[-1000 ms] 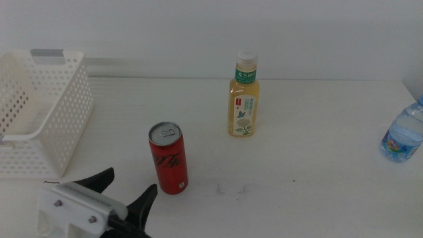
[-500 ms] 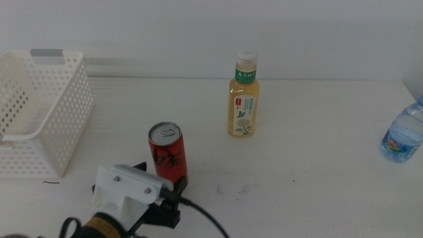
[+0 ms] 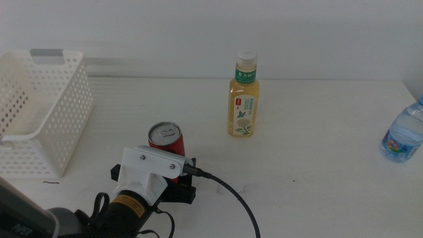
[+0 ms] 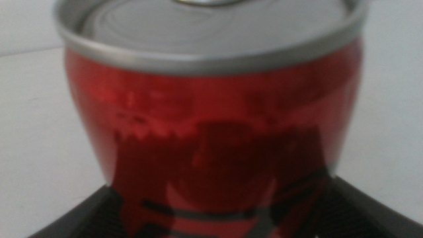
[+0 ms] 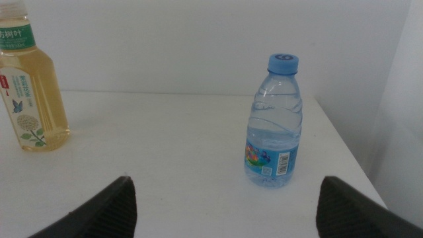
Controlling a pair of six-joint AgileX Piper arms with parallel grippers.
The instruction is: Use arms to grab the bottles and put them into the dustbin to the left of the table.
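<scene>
The red silver-topped can (image 3: 165, 137) stands upright left of the table's middle and fills the left wrist view (image 4: 211, 125). My left gripper (image 3: 166, 177) has come in low from the front left; its dark jaws stand open, one on each side of the can's lower body. The yellow tea bottle (image 3: 244, 99) stands farther back, and the clear blue-capped water bottle (image 3: 403, 135) is at the right edge. My right gripper (image 5: 225, 215) is open and empty, facing the water bottle (image 5: 274, 125) from a distance. It does not show in the middle view.
The white perforated dustbin (image 3: 46, 122) stands at the left end of the white table (image 3: 317, 172), a short way left of the can. The left arm's black cable (image 3: 231, 195) trails over the table's front. A white wall lies behind.
My left gripper has moved forward from the front left edge to the can, and its open jaws now flank it. The can and both bottles have stayed put.
</scene>
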